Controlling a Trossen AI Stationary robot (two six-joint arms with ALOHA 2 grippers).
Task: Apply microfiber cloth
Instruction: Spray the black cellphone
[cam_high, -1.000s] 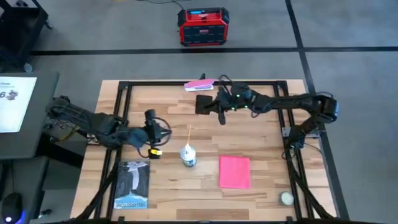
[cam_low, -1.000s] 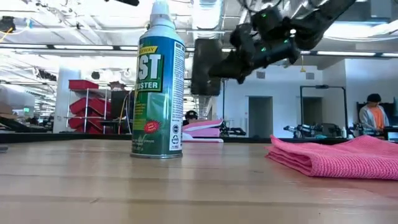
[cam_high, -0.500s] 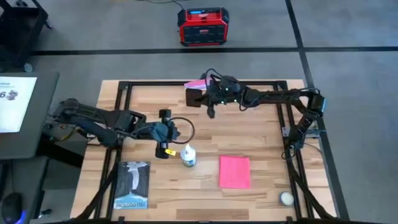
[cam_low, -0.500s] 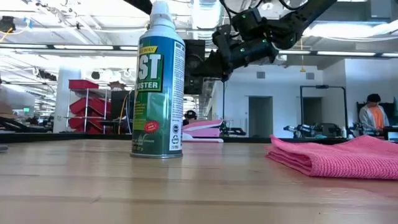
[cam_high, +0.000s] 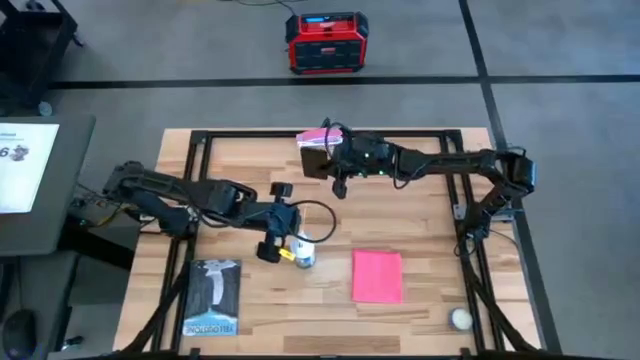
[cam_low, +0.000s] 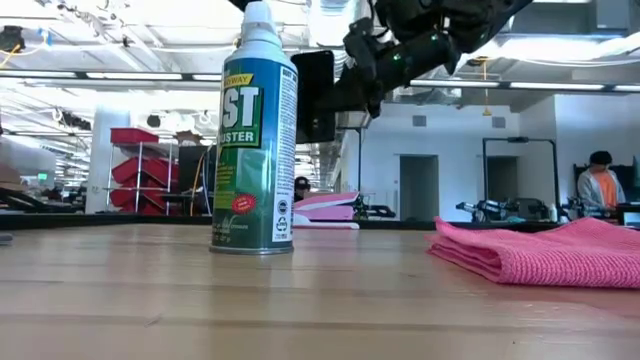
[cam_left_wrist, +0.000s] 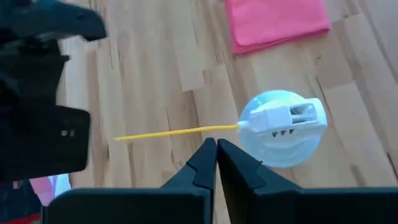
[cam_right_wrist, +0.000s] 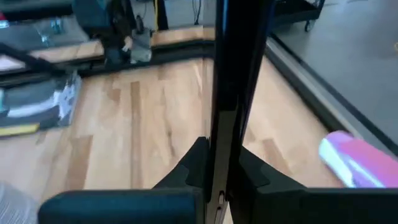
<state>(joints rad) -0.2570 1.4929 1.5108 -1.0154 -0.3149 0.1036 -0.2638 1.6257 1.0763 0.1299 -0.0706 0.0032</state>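
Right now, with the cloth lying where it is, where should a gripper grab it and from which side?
Pinch an edge or corner of the cloth from straight above. It lies flat and folded on the table, so there is nothing to close around from the side. Its edge away from the can looks least crowded.

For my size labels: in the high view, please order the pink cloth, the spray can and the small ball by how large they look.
1. pink cloth
2. spray can
3. small ball
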